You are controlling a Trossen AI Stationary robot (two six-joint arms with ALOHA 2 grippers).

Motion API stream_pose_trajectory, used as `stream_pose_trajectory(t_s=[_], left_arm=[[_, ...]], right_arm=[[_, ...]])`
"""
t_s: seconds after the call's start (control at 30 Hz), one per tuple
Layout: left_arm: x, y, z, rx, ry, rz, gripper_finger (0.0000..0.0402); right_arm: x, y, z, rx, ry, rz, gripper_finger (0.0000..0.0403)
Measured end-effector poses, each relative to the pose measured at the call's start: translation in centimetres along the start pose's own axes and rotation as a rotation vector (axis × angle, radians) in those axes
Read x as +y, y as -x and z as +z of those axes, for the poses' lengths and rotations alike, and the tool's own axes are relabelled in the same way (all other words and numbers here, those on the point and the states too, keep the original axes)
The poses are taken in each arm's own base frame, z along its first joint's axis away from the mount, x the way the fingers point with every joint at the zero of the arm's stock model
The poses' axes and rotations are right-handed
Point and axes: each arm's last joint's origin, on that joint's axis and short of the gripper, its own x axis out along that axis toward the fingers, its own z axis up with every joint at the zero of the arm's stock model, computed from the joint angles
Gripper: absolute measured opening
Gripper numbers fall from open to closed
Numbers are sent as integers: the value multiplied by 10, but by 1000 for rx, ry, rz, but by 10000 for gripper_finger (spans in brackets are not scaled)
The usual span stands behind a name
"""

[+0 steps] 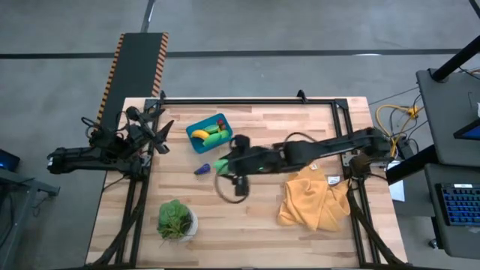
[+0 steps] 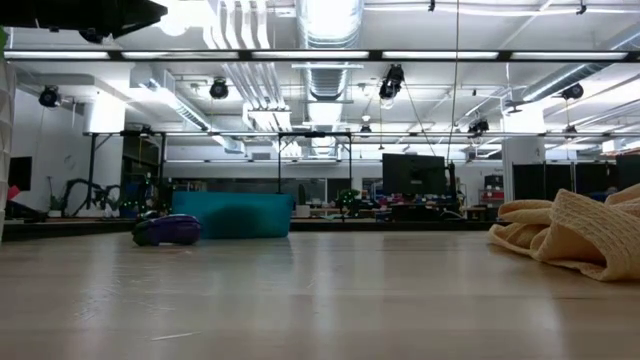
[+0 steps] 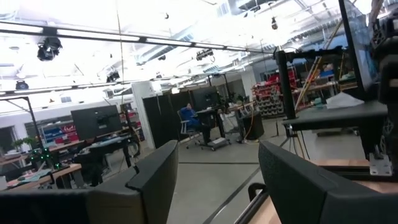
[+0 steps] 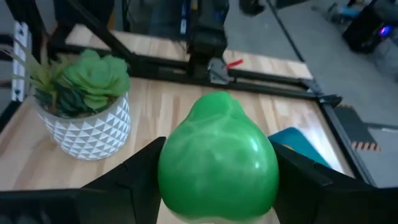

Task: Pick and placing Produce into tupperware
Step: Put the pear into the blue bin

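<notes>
My right gripper (image 1: 227, 163) hangs over the table's middle, shut on a green toy produce piece (image 4: 217, 158), a bulging pepper-like shape. The teal tupperware (image 1: 196, 124) stands just beyond it toward the far left, with a yellow banana (image 1: 199, 135), green pieces and a small red piece inside. A purple eggplant (image 1: 202, 169) lies on the wood near the held piece and also shows in the low view (image 2: 165, 230) in front of the tub (image 2: 232, 215). My left gripper (image 3: 214, 180) waits open at the table's left edge, holding nothing. My right gripper pinches the green piece by its two opposite sides (image 4: 169, 177) between the two fingers (image 4: 134, 180). The fingers reach from the table's right, slanting downward. The piece is lifted clear of the table, its narrower end pointing away from the wrist.
A leafy plant in a white pot (image 1: 176, 220) stands near the front left. A mustard-yellow cloth (image 1: 315, 201) lies crumpled at the right. A black frame rail (image 1: 247, 100) runs along the far edge.
</notes>
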Motion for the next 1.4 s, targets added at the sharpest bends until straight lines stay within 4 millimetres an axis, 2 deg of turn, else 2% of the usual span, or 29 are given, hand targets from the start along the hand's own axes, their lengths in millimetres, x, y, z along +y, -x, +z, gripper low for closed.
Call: stream_pose_trajectory(t_s=[0.17,0.37,0.5,0.6,0.8,0.9,1.2,1.4], left_arm=[[1,0,2,-16,-4,8,209],[2,0,4,-26,-7,13,209],[2,0,5,-34,-13,17,209],[3,0,6,-49,-29,25,209],[4,0,9,-73,-26,39,209],[5,0,11,-78,-23,42,209],[8,0,16,-121,-35,69,209],[9,0,19,-128,-30,73,209]], right_arm=[[-11,34,-24,-129,-6,-10,224],[-33,49,-81,-274,-73,-7,224],[-56,49,-118,-373,-146,30,224],[-75,44,-145,-385,-181,19,224],[-115,26,-175,-348,-250,-12,224],[-135,10,-178,-326,-276,-18,224],[-196,-51,-163,-225,-348,-23,224],[-222,-91,-149,-69,-405,11,224]])
